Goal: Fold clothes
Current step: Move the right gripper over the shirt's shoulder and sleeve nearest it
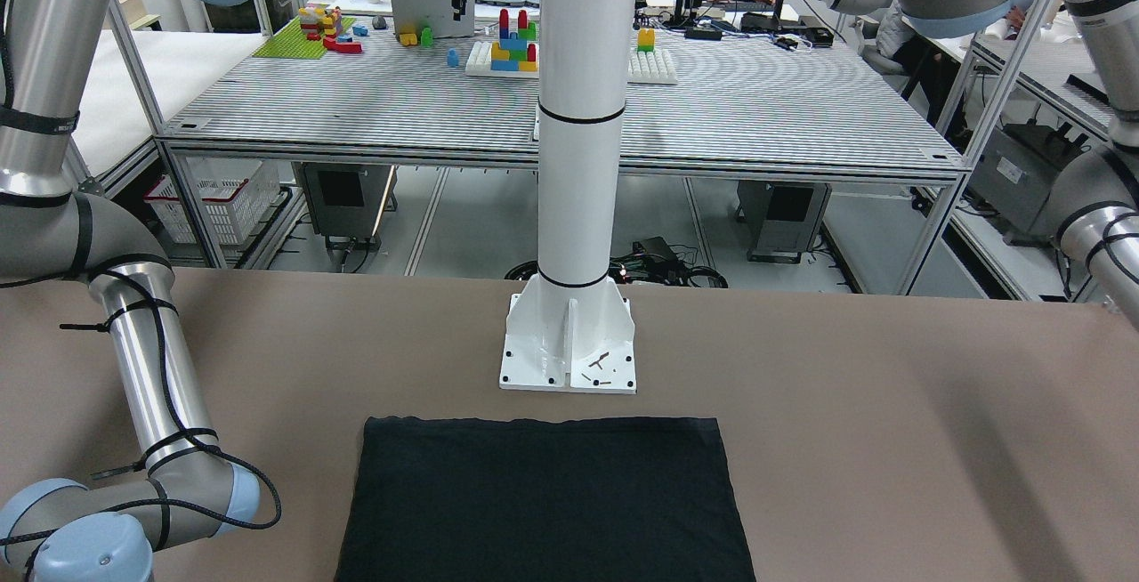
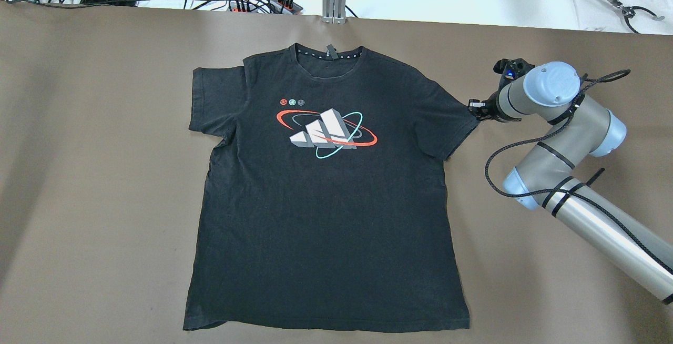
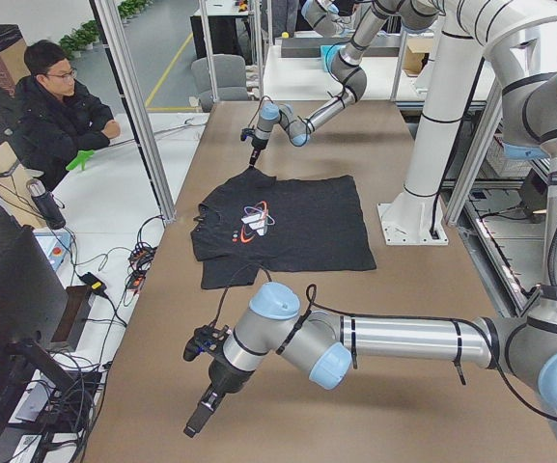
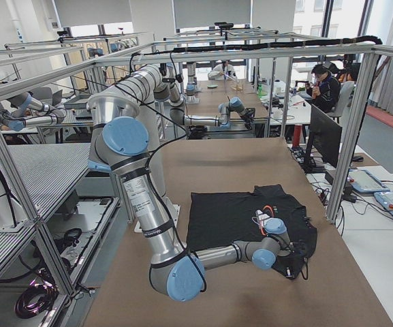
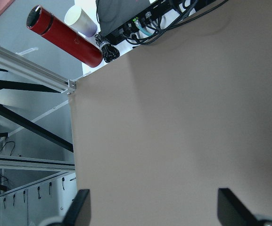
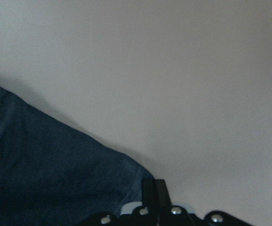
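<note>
A black T-shirt (image 2: 326,202) with a red, white and teal chest logo lies flat, front up, on the brown table (image 2: 94,175). It also shows in the front view (image 1: 543,502) and the left side view (image 3: 278,231). My right gripper (image 2: 473,108) is at the hem of the sleeve on the overhead view's right. In the right wrist view its fingers (image 6: 154,195) are still closing at the sleeve's edge (image 6: 41,165). My left gripper (image 5: 154,207) is open and empty over bare table near the table's left end, far from the shirt (image 3: 201,420).
The white pillar's base plate (image 1: 569,351) stands just behind the shirt's bottom hem. A red bottle (image 5: 65,36), a cup (image 5: 81,21) and cables lie past the table's edge near my left gripper. An operator (image 3: 61,106) sits beyond the far side.
</note>
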Controlling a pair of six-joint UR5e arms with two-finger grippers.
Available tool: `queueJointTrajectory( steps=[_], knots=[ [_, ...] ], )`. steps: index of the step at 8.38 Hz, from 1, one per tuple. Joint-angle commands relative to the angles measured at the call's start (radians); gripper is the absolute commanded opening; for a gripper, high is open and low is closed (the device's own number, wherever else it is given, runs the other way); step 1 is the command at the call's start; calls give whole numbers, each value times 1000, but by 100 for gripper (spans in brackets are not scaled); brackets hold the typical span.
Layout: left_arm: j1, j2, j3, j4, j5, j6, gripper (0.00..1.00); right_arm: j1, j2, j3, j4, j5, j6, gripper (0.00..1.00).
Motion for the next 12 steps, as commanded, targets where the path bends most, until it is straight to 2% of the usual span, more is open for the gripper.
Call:
queueJointTrajectory(
  steps=[1,3,4,5,7,9,12],
  knots=[
    [0,4,1,0,2,1,94,2,2,61,-7,5,4,0],
    [0,4,1,0,0,1,94,-1,14,152,-56,8,16,0],
    [0,5,1,0,0,1,94,-8,41,163,-65,8,92,0],
    [0,5,1,1,0,1,94,-64,90,155,-69,1,157,0],
    [1,2,3,3,0,1,94,-101,146,117,-90,-6,205,0],
    [1,2,1,1,0,-1,94,-156,190,85,-92,-129,231,0],
    [1,2,3,1,2,-1,95,-163,244,33,-93,-141,252,0]
  ],
)
